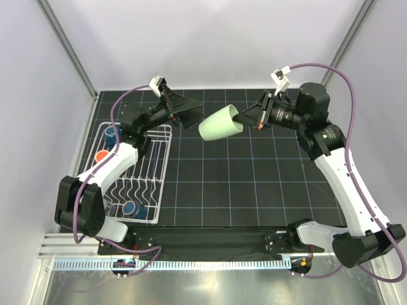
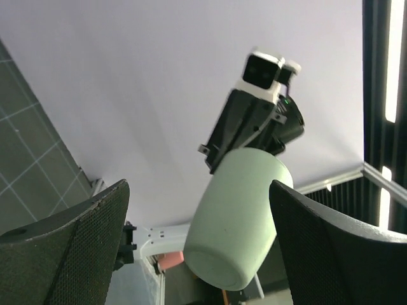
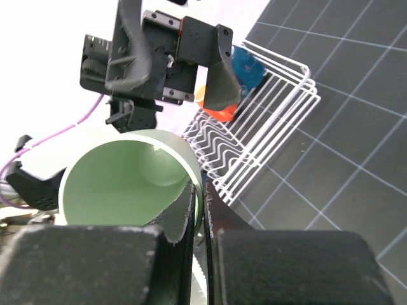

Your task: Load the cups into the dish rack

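Note:
My right gripper point(image 1: 240, 117) is shut on the rim of the pale green tumbler point(image 1: 219, 124) and holds it sideways in the air, base toward the left arm. In the right wrist view one finger is inside the rim and one outside point(image 3: 205, 190). My left gripper point(image 1: 189, 110) is open and empty, raised, facing the tumbler's base. In the left wrist view the tumbler point(image 2: 235, 216) hangs between and beyond my fingers point(image 2: 70, 248), apart from them. The white dish rack point(image 1: 152, 166) holds a blue mug point(image 1: 112, 134), an orange mug point(image 1: 102, 155) and another blue mug point(image 1: 133, 208). I cannot make out the clear glass.
The rack stands at the left of the black gridded mat point(image 1: 254, 184). Pale walls close the back and sides. The right arm's links run along the right side of the mat. The rack also shows in the right wrist view point(image 3: 267, 146).

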You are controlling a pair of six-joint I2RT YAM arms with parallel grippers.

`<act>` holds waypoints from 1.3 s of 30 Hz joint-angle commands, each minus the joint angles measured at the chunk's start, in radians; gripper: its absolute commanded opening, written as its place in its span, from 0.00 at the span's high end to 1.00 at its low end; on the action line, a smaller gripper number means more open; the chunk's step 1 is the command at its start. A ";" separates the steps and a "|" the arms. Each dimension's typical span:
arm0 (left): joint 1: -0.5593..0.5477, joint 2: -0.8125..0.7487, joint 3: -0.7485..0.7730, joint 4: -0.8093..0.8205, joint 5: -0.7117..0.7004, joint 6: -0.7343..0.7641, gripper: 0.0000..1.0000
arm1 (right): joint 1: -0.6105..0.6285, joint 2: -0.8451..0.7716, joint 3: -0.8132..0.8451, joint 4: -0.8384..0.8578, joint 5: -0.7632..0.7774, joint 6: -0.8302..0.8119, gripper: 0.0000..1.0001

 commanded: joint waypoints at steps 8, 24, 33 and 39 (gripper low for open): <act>-0.064 -0.037 0.024 0.307 0.127 -0.097 0.12 | -0.025 -0.036 -0.080 0.294 -0.106 0.203 0.96; -0.098 -0.043 0.035 0.307 0.140 -0.128 0.11 | -0.032 -0.033 -0.189 0.450 -0.051 0.362 0.96; -0.141 -0.008 0.081 0.303 0.143 -0.131 0.13 | -0.034 -0.034 -0.183 0.394 0.004 0.329 0.96; -0.141 -0.002 0.081 0.291 0.143 -0.128 0.17 | -0.032 -0.033 -0.166 0.328 0.026 0.306 0.96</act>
